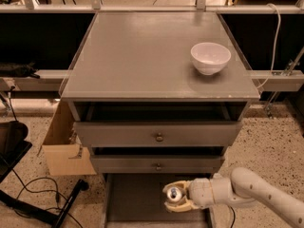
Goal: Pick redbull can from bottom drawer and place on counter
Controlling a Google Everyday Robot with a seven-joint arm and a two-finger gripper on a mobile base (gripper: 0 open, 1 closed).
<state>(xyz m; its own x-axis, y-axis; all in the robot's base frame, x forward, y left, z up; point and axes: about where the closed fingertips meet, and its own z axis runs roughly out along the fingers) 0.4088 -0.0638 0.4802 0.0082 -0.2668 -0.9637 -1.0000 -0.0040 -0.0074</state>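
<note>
The redbull can (174, 194) shows its shiny silver top between my gripper's pale fingers (172, 206). My gripper (175, 197) is shut on the can and holds it above the floor of the bottom drawer (135, 199), near the drawer's right side. The white arm (247, 194) reaches in from the lower right. The bottom drawer is pulled out below the two knobbed drawers. The counter (142, 56) is the wide grey top of the cabinet, well above the gripper.
A white bowl (210, 57) stands on the counter's right side. Two knobbed grey drawers (159, 137) sit slightly open above the bottom drawer. A cardboard box (64, 144) and cables (33, 194) lie on the floor to the left.
</note>
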